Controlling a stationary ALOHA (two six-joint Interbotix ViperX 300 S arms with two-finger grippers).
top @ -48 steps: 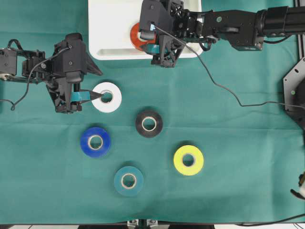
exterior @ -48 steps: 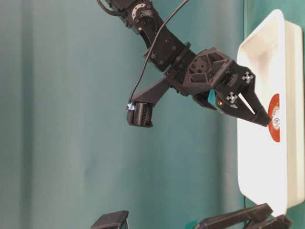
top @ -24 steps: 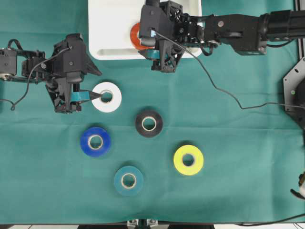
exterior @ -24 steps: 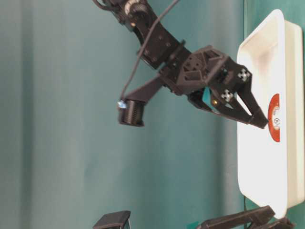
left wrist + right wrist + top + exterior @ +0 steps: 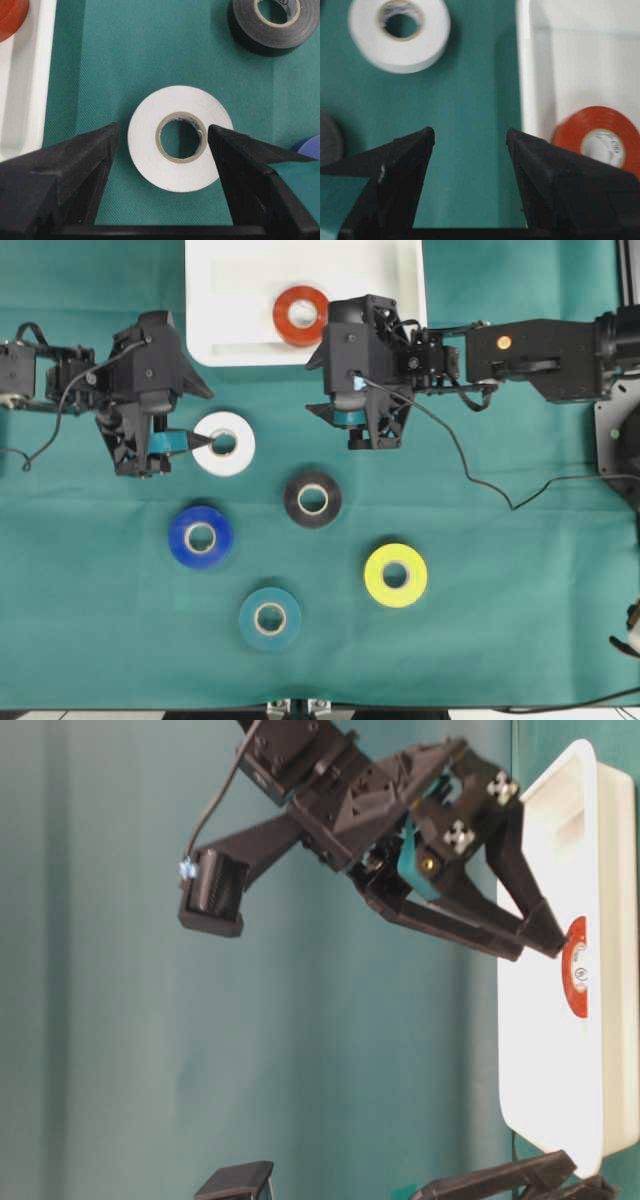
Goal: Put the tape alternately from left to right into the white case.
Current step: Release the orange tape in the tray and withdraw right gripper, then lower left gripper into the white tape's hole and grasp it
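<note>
The red-orange tape (image 5: 301,315) lies flat in the white case (image 5: 240,300), with nothing touching it. My right gripper (image 5: 330,390) hangs open and empty above the green cloth, just below the case's front edge; its fingertips (image 5: 427,135) frame bare cloth. My left gripper (image 5: 162,131) is open above the white tape (image 5: 147,145). White (image 5: 224,443), black (image 5: 313,499), blue (image 5: 200,537), yellow (image 5: 395,575) and teal (image 5: 270,618) rolls lie flat on the cloth.
The case takes up the top middle of the table, its front rim (image 5: 530,75) just beyond my right fingers. A black cable (image 5: 470,455) trails from the right arm across the cloth. The black roll (image 5: 250,37) lies in front and to the right of the white one.
My right gripper has drawn back out of the case, down and to the right, and the red-orange roll stays inside. The left arm has not moved.
</note>
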